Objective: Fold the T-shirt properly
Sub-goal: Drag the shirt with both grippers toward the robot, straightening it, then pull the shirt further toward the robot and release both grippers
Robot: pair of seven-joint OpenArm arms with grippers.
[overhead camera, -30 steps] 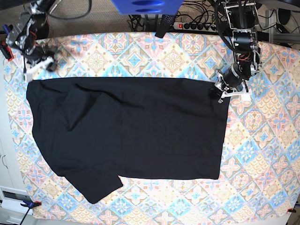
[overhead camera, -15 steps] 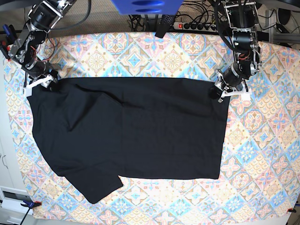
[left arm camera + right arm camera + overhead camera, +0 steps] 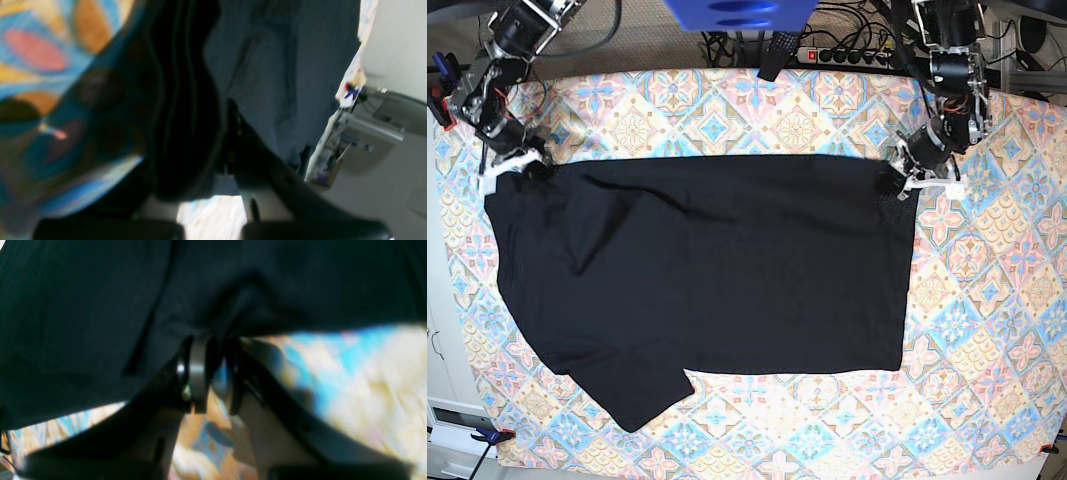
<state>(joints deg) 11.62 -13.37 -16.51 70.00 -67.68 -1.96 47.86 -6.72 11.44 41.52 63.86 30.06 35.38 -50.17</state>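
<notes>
1. One patterned tablecloth [image 3: 727,105] covers the whole table, its tiles in blue, orange and cream, showing on every side of the garment.
2. Spread flat on that cloth lies the black T-shirt [image 3: 707,280] — it fills most of the middle in the base view, with a sleeve poking out toward the lower left corner and soft creases near the left side.
3. At the shirt's upper right corner in the base view sits the left gripper [image 3: 897,182]; its jaws are pressed together on the fabric edge, and the wrist view shows dark cloth bunched between them.
4. At the upper left corner sits the right gripper [image 3: 213,350] — its two fingers stand close together, with the shirt's edge gathered between their tips and the cloth puckered there.
5. At the left edge of the base view, a power strip [image 3: 842,55] and cables lie near the lower left corner.
</notes>
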